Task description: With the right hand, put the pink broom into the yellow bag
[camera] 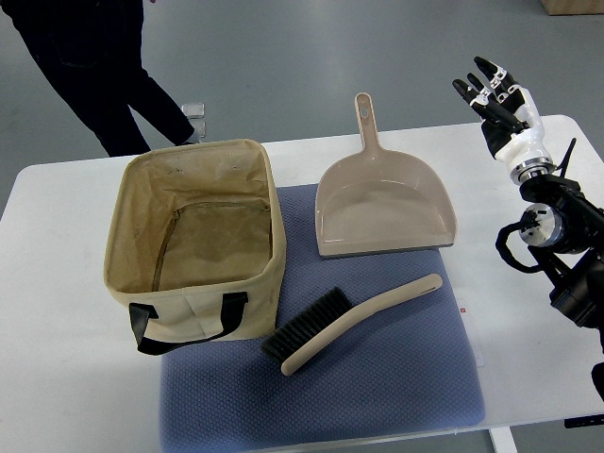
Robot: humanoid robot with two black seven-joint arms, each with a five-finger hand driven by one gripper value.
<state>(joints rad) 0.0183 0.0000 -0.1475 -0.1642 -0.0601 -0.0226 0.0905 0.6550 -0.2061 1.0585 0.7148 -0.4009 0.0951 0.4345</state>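
The right hand (495,87) hovers raised at the surface's (57,311) far right edge, fingers spread, empty. The pinkish-beige broom (351,321) lies diagonally on the blue mat (396,387), bristles near the yellow bag (195,241).

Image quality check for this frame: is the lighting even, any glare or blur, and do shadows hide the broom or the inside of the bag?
Top view: even, soft light, sharp focus, no motion blur; faint sheen on the dustpan only; the broom casts a thin shadow on the blue mat and reads clearly; the bag interior is dimmer but its floor is visible; the right hand, raised at the table's far right, is crisp.
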